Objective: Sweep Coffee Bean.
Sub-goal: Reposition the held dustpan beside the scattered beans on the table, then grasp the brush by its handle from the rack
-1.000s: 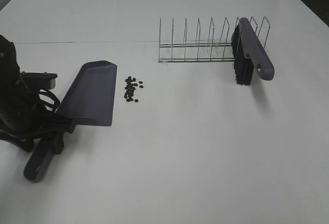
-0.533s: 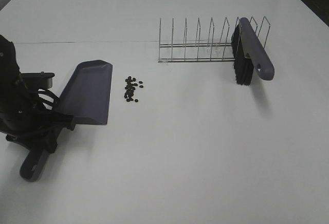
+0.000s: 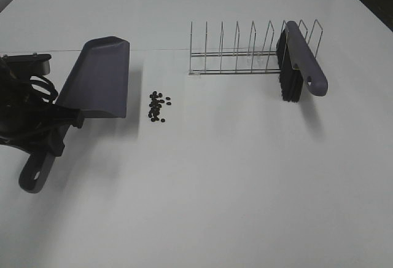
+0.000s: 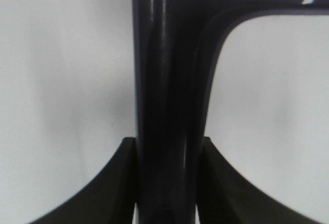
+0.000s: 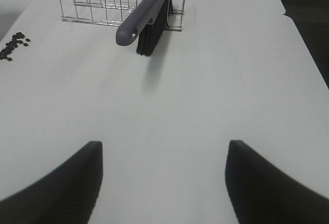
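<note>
L gripper (image 4: 167,183): fingers clamped on dustpan (image 3: 98,77) handle, pan near coffee bean (image 3: 158,106) cluster on table (image 3: 215,188). R gripper (image 5: 164,183): fingers apart, empty. Step: pan placement; next needs R to fetch brush (image 3: 304,62) from rack (image 3: 221,70)

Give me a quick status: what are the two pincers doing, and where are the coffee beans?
Left pincer shut on dustpan handle. Right pincer open, empty. Coffee beans clustered on table beside dustpan. Brush in rack, nothing blocking.
</note>
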